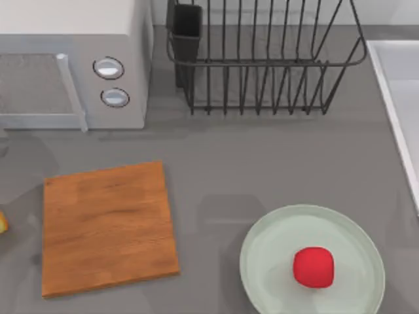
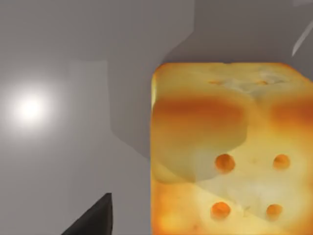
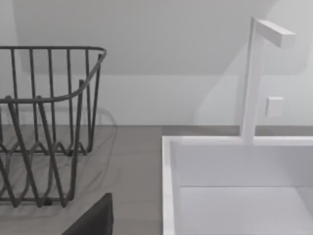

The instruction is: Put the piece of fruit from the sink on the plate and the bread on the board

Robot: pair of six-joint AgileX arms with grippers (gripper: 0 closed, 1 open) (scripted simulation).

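Grey countertop (image 1: 262,170), seen from above, with a pale wall behind it in the right wrist view. A microwave (image 1: 72,62) with two round knobs stands at the far left; a black wire dish rack (image 1: 262,59) stands beside it toward the middle, with a dark cup-like holder on its left end. The white sink (image 1: 399,98) runs along the right edge of the top view, partly in frame; the right wrist view looks across its pale rim and a white tap (image 3: 257,73) rising from the back edge, with the rack to one side. The wooden board (image 1: 108,229) lies flat at the near left, nothing on it. The pale green plate (image 1: 275,248) sits at the near right, well apart from the board. The red fruit (image 1: 313,267) rests on the plate, roughly at its centre. The bread (image 2: 230,152) shows close up in the left wrist view, toasted top with four dots facing the camera, standing on the grey surface; in the top view a yellow sliver at the left edge, just left of the board, may be the same loaf. A dark finger (image 2: 93,218) of the left hand shows beside the bread, not touching it; how far that hand is open I cannot tell. A similar dark finger (image 3: 93,218) of the right hand shows near the sink rim; its opening I cannot tell either.
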